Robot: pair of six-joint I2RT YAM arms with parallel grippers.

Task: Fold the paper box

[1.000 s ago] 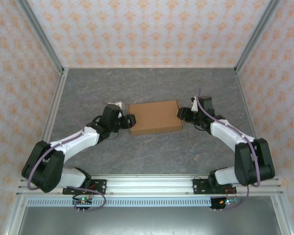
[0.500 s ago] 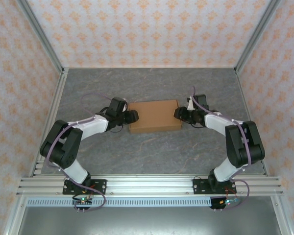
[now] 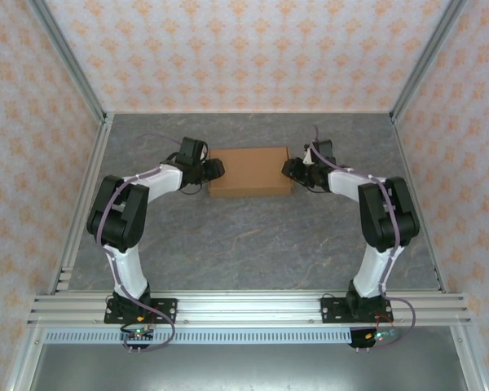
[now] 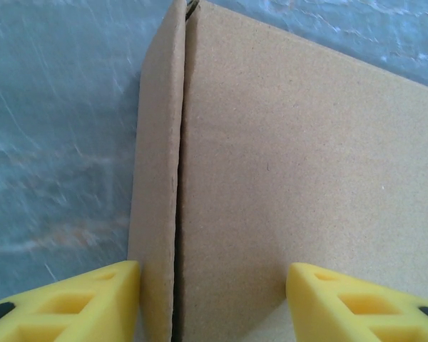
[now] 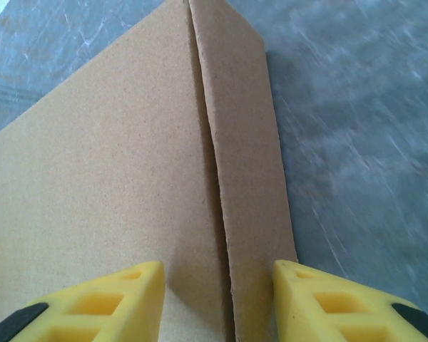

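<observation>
A flat rectangular brown cardboard box (image 3: 251,171) lies closed on the grey marbled tabletop (image 3: 253,244), at the far middle, its long side running left to right. The left gripper (image 3: 215,169), black with yellow fingertips, sits at the box's left end, and the right gripper (image 3: 288,169) at its right end. In each wrist view the jaws stand partly apart, straddling the seam between top panel (image 4: 307,157) and narrow side flap (image 4: 157,178) (whether the tips press the cardboard cannot be told).
</observation>
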